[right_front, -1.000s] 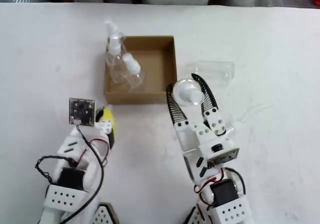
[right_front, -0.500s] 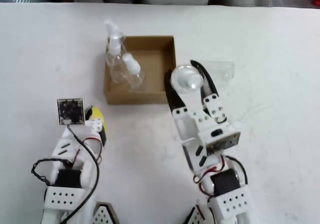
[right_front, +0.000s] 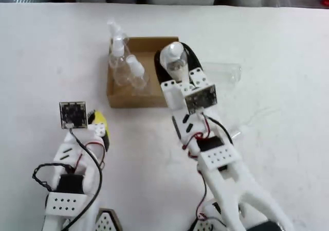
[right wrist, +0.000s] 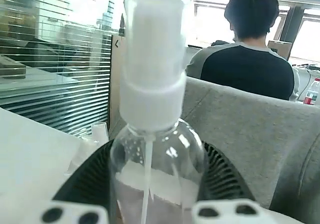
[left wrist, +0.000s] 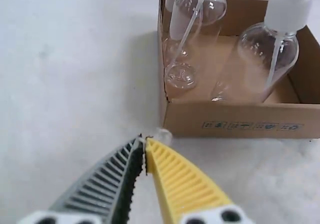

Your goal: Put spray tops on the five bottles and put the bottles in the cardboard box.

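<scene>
The open cardboard box sits mid-table. Clear bottles with white spray tops lean in its left part, and they appear up close as the bottles inside the box. My right gripper hangs over the box's right side, shut on an upright clear bottle with a spray top. That bottle stands between the black fingers. My left gripper is shut and holds nothing, on the table in front of the box's left corner, its tips pressed together.
A clear bottle without a top lies on its side on the table to the right of the box. A small clear piece lies against the box's front wall, by my left fingertips. The table's far left and right are open white surface.
My right arm has carried the bottle from in front of the box's right corner up and over the box. My left arm drew back and to the left, then stayed still.
</scene>
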